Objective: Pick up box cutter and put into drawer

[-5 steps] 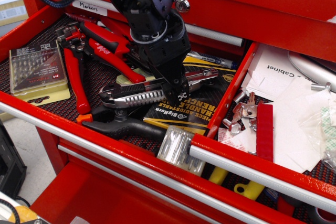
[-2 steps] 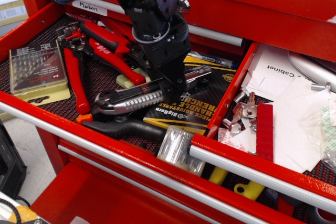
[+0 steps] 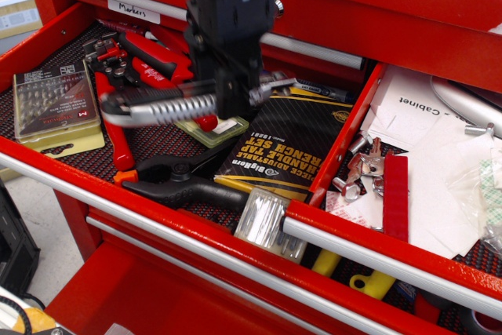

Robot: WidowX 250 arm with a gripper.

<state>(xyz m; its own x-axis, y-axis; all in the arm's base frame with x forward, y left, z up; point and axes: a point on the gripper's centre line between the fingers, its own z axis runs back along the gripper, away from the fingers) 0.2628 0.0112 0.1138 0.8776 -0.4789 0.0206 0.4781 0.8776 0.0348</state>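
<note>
Since the earlier frame, the gripper [image 3: 232, 100] had risen, lifting the box cutter [image 3: 169, 104] clear of the black-yellow tap wrench box [image 3: 286, 147]. The jaws were clamped on the cutter, held roughly level at centre-left above the red pliers [image 3: 118, 123]. The right-hand drawer [image 3: 369, 250] held white papers [image 3: 423, 127] and keys [image 3: 362, 166].
</note>
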